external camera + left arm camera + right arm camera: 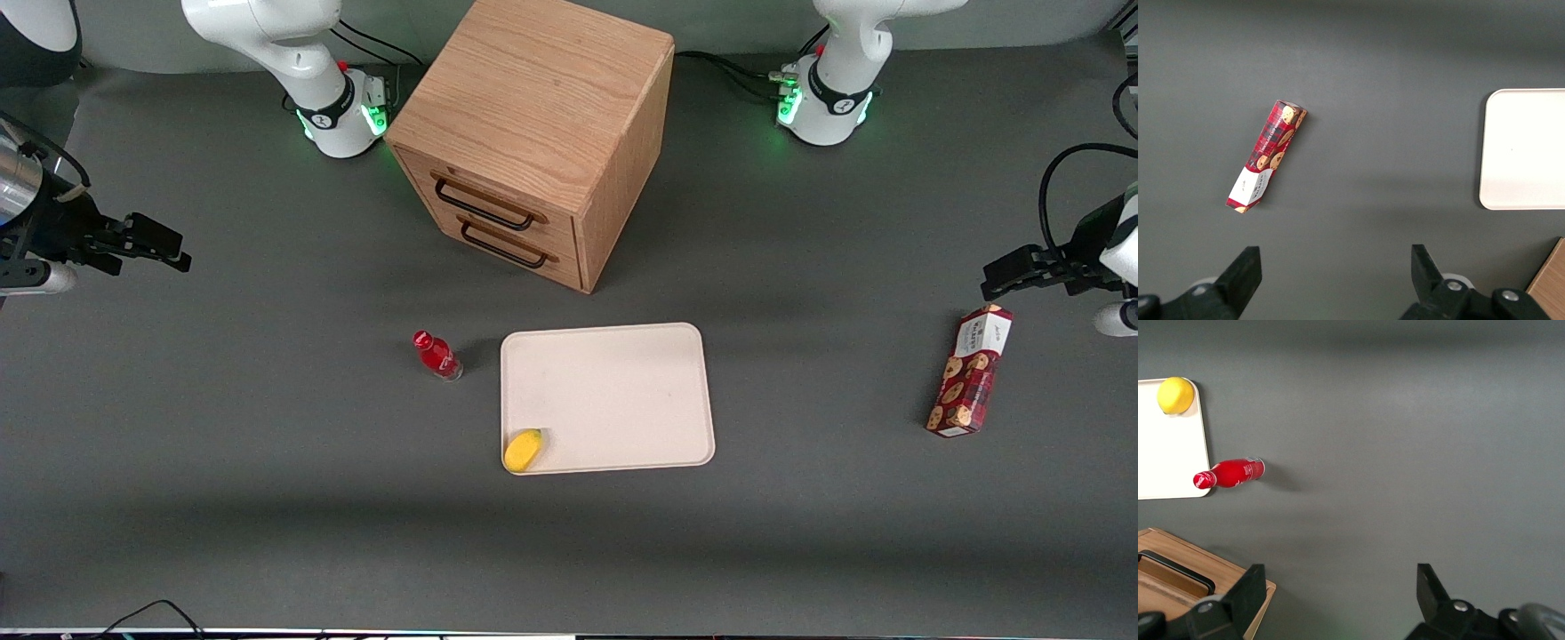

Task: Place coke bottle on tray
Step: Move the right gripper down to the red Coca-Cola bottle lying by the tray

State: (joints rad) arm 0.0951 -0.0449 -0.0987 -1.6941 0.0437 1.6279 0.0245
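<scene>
The coke bottle is a tiny red bottle with a red cap and clear base. It stands on the grey table just beside the tray's edge, on the working arm's side. It also shows in the right wrist view. The tray is flat, cream-beige with rounded corners, and lies in front of the drawer cabinet; it shows in the right wrist view too. My right gripper is open and empty, high above the table at the working arm's end, far from the bottle. Its fingers stand wide apart.
A yellow fruit lies on the tray's near corner by the bottle's side. A wooden drawer cabinet with two drawers stands farther from the camera than the tray. A red-brown cookie box lies toward the parked arm's end.
</scene>
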